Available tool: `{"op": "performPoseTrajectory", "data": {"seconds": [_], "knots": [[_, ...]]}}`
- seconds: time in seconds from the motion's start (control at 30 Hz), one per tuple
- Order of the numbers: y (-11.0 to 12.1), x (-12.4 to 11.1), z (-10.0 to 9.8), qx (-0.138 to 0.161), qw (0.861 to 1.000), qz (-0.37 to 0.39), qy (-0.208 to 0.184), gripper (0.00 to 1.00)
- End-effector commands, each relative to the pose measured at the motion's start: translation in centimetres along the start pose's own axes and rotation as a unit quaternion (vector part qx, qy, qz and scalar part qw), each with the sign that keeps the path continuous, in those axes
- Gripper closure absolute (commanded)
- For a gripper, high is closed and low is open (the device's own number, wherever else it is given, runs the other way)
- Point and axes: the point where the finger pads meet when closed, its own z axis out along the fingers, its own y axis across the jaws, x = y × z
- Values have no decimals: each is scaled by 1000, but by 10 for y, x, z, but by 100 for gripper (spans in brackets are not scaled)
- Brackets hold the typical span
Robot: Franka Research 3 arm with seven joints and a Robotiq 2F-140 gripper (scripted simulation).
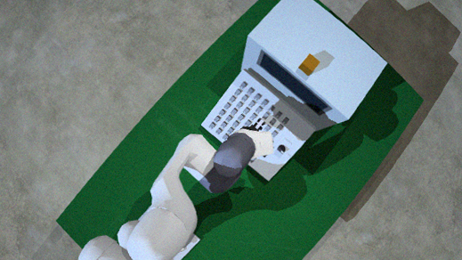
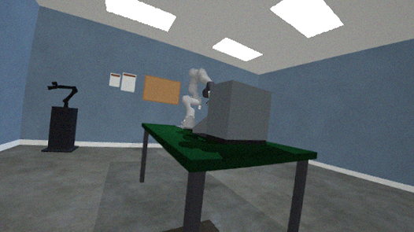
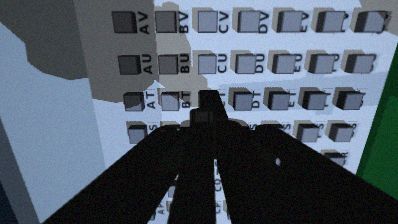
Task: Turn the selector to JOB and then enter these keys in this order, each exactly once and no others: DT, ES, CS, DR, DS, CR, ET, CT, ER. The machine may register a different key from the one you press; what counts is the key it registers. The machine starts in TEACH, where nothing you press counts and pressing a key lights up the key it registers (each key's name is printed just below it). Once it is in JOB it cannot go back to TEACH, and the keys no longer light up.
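Gripper (image 3: 210,100) is being kept fully closed, nothing gripped, fingertips being held over the CT spot, between keys BT (image 3: 170,101) and DT (image 3: 243,101). Machine (image 1: 312,41) is being supported on the green table (image 1: 262,246); selector knob (image 1: 282,148) is being left untouched just beside the wrist.

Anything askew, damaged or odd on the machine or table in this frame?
Nothing stands out. The pale blue-grey machine sits squarely on the green table, its grey keys in even rows, and the shut black gripper points at the keypad.

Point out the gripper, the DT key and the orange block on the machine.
gripper (image 3: 210,102): wrist view, shut fingertips.
DT key (image 3: 242,101): wrist view, key cap.
orange block (image 1: 308,64): top view, its upper face.
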Motion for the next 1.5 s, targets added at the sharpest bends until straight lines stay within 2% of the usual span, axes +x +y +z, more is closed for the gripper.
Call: {"op": "performPoseTrajectory", "data": {"seconds": [0.0, 1.47], "knots": [[-1, 0, 1, 1, 1000, 2, 0, 90], [-1, 0, 9, 1, 1000, 2, 0, 90]]}}
